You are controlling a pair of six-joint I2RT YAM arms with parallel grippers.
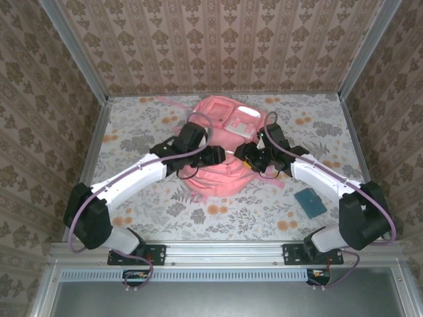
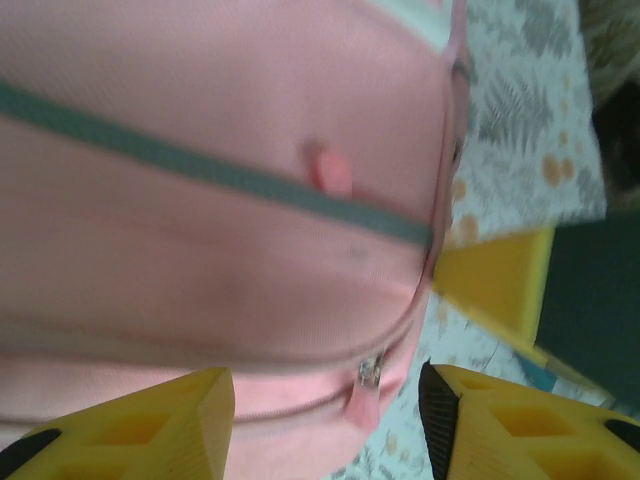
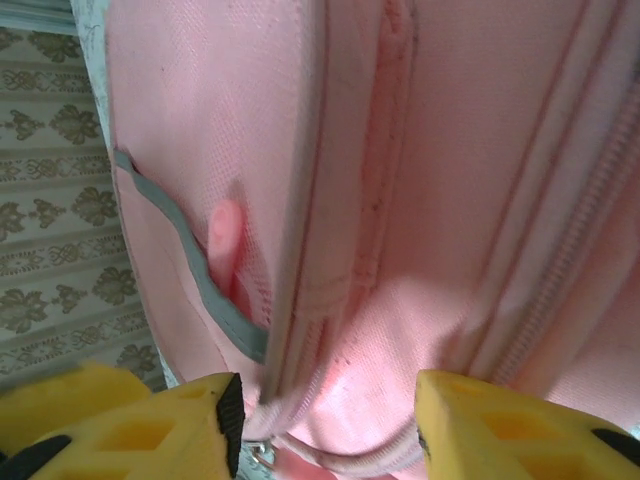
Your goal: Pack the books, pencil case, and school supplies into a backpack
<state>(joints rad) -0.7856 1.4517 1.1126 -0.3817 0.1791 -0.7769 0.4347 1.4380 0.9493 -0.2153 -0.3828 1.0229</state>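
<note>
Yellow-fingered left gripper (image 2: 325,400), spread and empty, at the 9 o'clock side of the pink backpack (image 1: 218,112) mid-table: if unzipping is indeed next, centre on the zipper pull (image 2: 368,385) between the fingers before pinching. Right gripper (image 3: 328,400) at 3 o'clock, likewise spread over fabric: brace the panel, then pull along the zip, not upward. Teal square (image 1: 309,202) lying at 4 o'clock, well apart.

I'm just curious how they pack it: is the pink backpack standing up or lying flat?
Lying flat: the backpack rests on the table, its front pockets and white patches facing up.
</note>
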